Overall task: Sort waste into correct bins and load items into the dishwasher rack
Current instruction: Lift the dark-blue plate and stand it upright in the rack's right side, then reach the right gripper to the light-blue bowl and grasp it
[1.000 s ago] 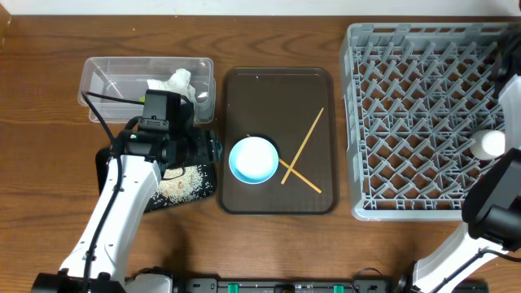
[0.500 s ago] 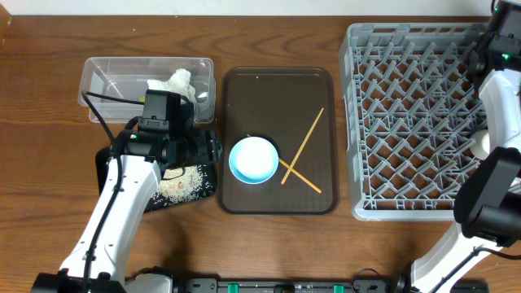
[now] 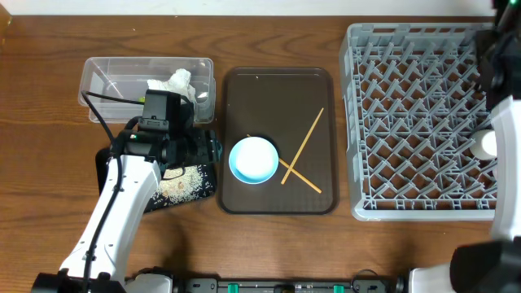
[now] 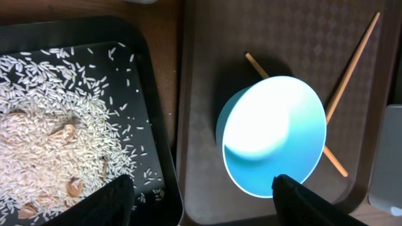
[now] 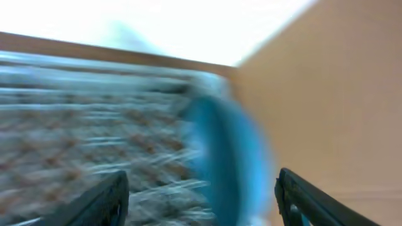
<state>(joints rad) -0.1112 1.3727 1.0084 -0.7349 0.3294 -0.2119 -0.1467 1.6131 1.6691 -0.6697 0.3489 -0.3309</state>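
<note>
A pale-blue bowl (image 3: 254,159) (image 4: 271,135) sits on the brown serving tray beside two crossed chopsticks (image 3: 303,150) (image 4: 352,63). My left gripper (image 3: 210,149) (image 4: 202,188) hangs open and empty over the seam between the black tray and the serving tray, just left of the bowl. The right wrist view is blurred. My right gripper (image 5: 201,182) is open there, and a blue dish (image 5: 229,157) stands on edge in the grey rack (image 5: 81,107) between and beyond the fingers, touching neither. In the overhead view the right arm (image 3: 498,73) covers the rack's right edge and hides the dish.
The clear tub (image 3: 106,81) at the back left holds crumpled tissue (image 3: 172,83). Rice grains (image 3: 183,183) (image 4: 56,125) lie on the black tray (image 4: 160,144). The brown serving tray (image 3: 277,89) lies in the middle. The big rack (image 3: 407,122) fills the right side.
My right arm has swung in from the right to the rack's back right corner. The left arm, bowl and chopsticks have not moved.
</note>
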